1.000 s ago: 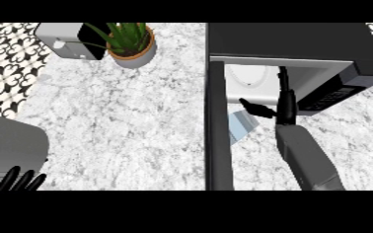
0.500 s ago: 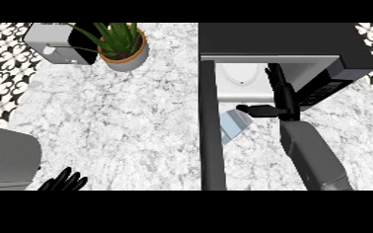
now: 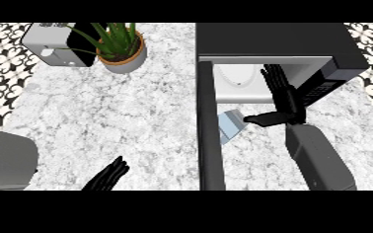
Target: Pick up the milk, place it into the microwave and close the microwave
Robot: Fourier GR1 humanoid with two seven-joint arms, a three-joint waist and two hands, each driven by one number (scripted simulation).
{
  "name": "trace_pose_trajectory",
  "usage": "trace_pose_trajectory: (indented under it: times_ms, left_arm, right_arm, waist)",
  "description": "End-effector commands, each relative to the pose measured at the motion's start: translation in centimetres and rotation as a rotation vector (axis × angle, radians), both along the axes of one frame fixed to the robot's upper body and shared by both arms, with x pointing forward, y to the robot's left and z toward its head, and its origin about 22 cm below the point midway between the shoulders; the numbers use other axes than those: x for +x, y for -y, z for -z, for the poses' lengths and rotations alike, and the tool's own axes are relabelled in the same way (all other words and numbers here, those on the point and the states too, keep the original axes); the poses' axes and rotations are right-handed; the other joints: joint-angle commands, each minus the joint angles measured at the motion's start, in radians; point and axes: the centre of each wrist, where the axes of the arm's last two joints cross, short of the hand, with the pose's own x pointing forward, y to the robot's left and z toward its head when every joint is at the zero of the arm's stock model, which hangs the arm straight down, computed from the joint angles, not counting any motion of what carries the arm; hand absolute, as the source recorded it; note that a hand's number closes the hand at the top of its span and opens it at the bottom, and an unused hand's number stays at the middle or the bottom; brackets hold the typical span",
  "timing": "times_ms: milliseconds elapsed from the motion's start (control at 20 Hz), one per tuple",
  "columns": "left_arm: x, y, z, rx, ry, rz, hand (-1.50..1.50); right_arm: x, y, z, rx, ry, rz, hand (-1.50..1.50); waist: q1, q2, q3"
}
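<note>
Fingers, right hand (image 3: pixel 286 103): straight and held together, pointing toward the microwave's opening; thumb stuck out sideways to the view's left; nothing held.
Fingers, left hand (image 3: pixel 107 176): straight, slightly spread, pointing up and to the right; nothing held.
Right hand, position: at the mouth of the microwave (image 3: pixel 277 44), fingertips over the pale interior floor; grey forearm (image 3: pixel 319 158) runs back to the lower edge of the view.
Left hand, position: low at the view's bottom edge, left of the open door, over the counter (image 3: pixel 124 113), moving to the right.
Milk (image 3: pixel 230 124): small carton, white and light blue, lying on the counter just outside the microwave, between the open door and the right hand's thumb; thumb tip just beside its upper right corner, contact cannot be told; not inside the cavity.
Microwave: dark body at the upper right of the counter, seen from above; cavity open, white interior visible with a round pale plate (image 3: pixel 241 75) inside.
Microwave door (image 3: pixel 209 128): swung open, seen edge-on as a dark bar running from the cavity's left side down toward the bottom edge.
Control panel (image 3: pixel 324 86): dark, right of the cavity, angled.
Counter: white and grey marble pattern.
Potted plant (image 3: pixel 120 47): green spiky leaves in an orange pot, upper left, well apart from the milk.
Toaster (image 3: pixel 55 44): white and black box, far upper left, just beside the plant.
Grey object (image 3: pixel 16 160): rounded, at the left edge, partly cut off; cannot be identified.
</note>
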Motion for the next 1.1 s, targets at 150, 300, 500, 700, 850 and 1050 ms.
trace_pose_trajectory:
  times_ms: [150, 300, 500, 700, 850, 1050]
  left_arm:
    - [1.1, 2.8, 2.1, 0.030, 0.023, 0.055, 1.50]
    - [4.5, 5.7, 1.9, 0.077, 0.027, 0.066, 1.50]
    - [5.3, 5.7, 2.5, 0.116, 0.009, 0.067, 1.50]
    - [7.2, 8.1, 3.6, 0.190, 0.023, 0.116, 1.50]
    - [9.5, 8.5, 2.1, 0.224, 0.064, 0.130, 1.50]
    - [7.8, 11.3, 5.1, 0.204, 0.061, 0.193, 1.50]
  right_arm:
    - [-7.9, 2.8, 3.1, -0.047, -0.039, 0.024, -1.50]
    - [-10.7, 3.0, 3.5, -0.073, -0.079, 0.033, -1.50]
    - [-15.7, 6.5, 3.3, -0.057, -0.060, 0.094, -1.50]
    - [-19.4, 8.6, 2.3, -0.048, -0.039, 0.146, -1.50]
    - [-22.7, 10.9, 1.3, -0.069, -0.032, 0.154, -1.50]
    - [-26.0, 13.8, 0.9, -0.039, -0.030, 0.172, -1.50]
  waist:
    - [-0.014, -0.006, -0.003]
    - [-0.022, -0.003, -0.002]
    - [-0.014, -0.002, -0.002]
    - [-0.021, -0.001, -0.002]
    - [-0.021, -0.001, -0.002]
    - [-0.012, 0.000, -0.002]
